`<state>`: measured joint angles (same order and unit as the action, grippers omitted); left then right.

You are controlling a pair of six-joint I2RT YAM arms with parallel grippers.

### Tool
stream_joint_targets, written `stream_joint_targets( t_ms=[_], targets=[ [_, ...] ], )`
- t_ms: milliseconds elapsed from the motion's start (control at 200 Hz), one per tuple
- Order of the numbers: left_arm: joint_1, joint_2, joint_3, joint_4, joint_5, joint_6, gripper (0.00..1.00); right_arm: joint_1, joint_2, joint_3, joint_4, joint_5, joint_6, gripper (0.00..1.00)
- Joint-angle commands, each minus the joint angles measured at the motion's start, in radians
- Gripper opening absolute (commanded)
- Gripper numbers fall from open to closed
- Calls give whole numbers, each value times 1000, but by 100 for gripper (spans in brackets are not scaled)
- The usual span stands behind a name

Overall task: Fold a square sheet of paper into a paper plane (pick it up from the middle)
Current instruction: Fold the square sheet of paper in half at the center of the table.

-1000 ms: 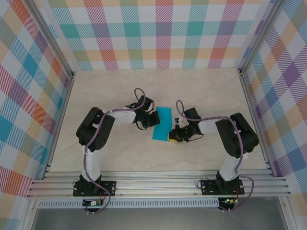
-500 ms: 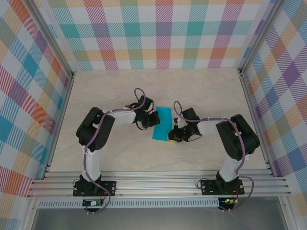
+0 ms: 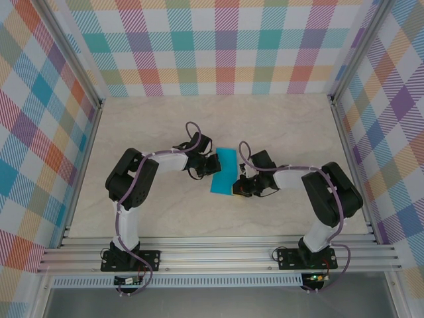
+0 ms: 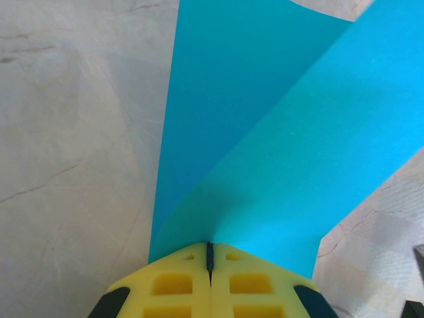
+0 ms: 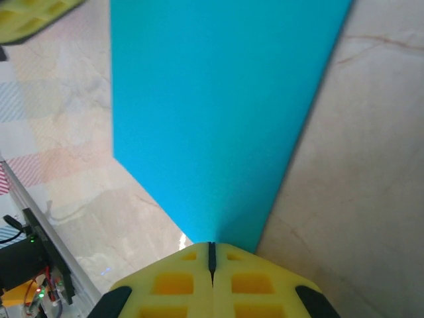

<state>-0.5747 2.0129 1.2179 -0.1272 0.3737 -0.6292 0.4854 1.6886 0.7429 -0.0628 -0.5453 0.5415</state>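
The square sheet of paper (image 3: 224, 169) is teal and lies as a narrow folded strip on the table between my two arms. My left gripper (image 3: 213, 165) is at its left edge. In the left wrist view the yellow jaws (image 4: 210, 246) are shut, and a raised flap of the paper (image 4: 278, 146) runs out from between them over a flat lower layer. My right gripper (image 3: 236, 189) sits at the strip's near right corner. Its jaws (image 5: 212, 246) are shut with the tips against the paper (image 5: 212, 99); no paper shows between them.
The light marbled tabletop (image 3: 285, 126) is walled by checked panels at the back and both sides. Aluminium rails (image 3: 218, 255) run along the near edge by the arm bases. The left gripper's yellow finger (image 5: 26, 14) shows just beyond the paper's left edge.
My right gripper has turned a little at the paper's corner. The paper and the left gripper have stayed where they were.
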Motion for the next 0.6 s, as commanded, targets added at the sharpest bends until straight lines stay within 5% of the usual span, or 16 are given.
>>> stream_joint_targets(
  t_ms=[0,595],
  targets=[
    [-19,40,-43,-74,-15,29,0,-43,-41,82,-16,-60,4,0],
    [-19,52,-40,-78,-9,34,0,-136,243,286,-26,-32,-67,0]
  ],
)
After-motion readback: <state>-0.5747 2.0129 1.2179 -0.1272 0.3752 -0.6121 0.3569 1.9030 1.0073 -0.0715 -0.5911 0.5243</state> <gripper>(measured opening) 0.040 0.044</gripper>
